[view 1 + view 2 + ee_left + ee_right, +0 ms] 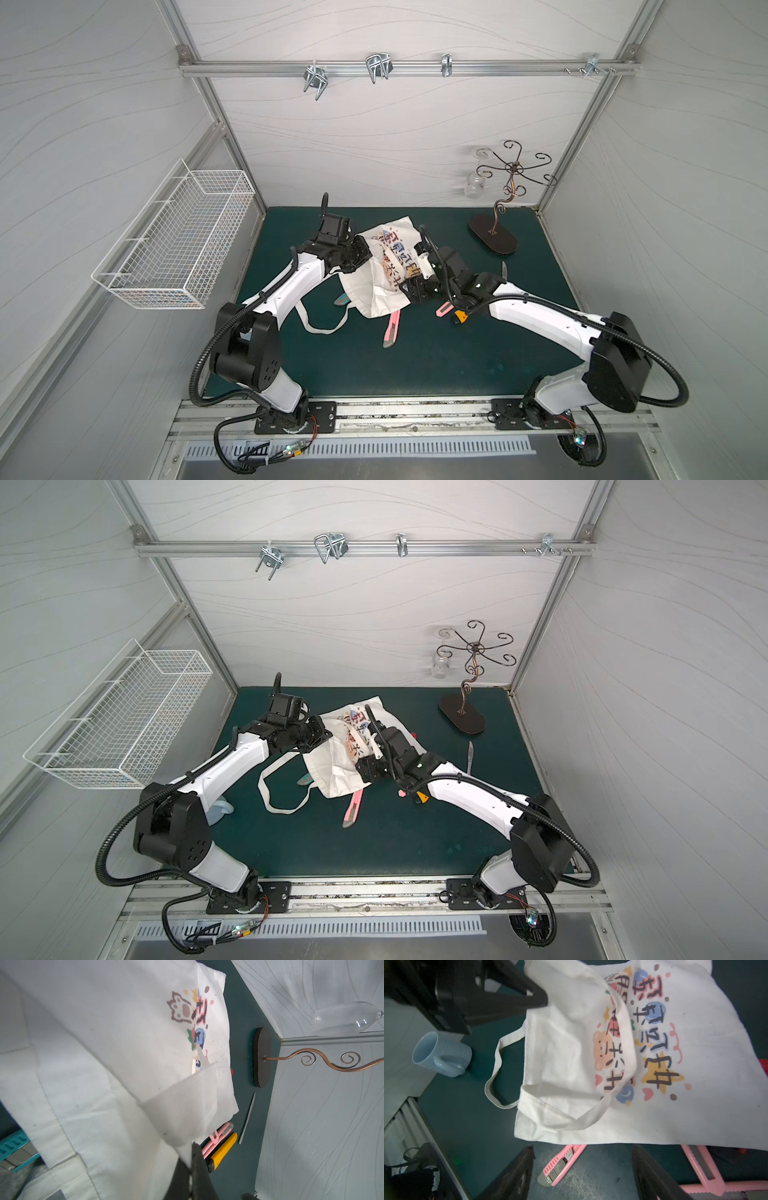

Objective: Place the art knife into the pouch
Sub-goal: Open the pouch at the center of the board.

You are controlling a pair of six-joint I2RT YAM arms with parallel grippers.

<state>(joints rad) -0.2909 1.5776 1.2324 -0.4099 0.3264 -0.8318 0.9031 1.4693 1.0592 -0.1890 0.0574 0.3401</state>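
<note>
The pouch, a white cloth tote with colourful lettering, lies crumpled on the green mat. My left gripper is shut on the pouch's cloth edge and holds it raised. My right gripper hangs open just off the pouch's near edge, nothing between its fingers. Below it a pink art knife lies on the mat, its far end under the pouch. One strap handle trails on the mat.
More knives lie under the right arm: a second pink one, a yellow one and a thin silver blade. A teal knife peeks from under the pouch. Blue mug, metal stand, wire basket on the left wall.
</note>
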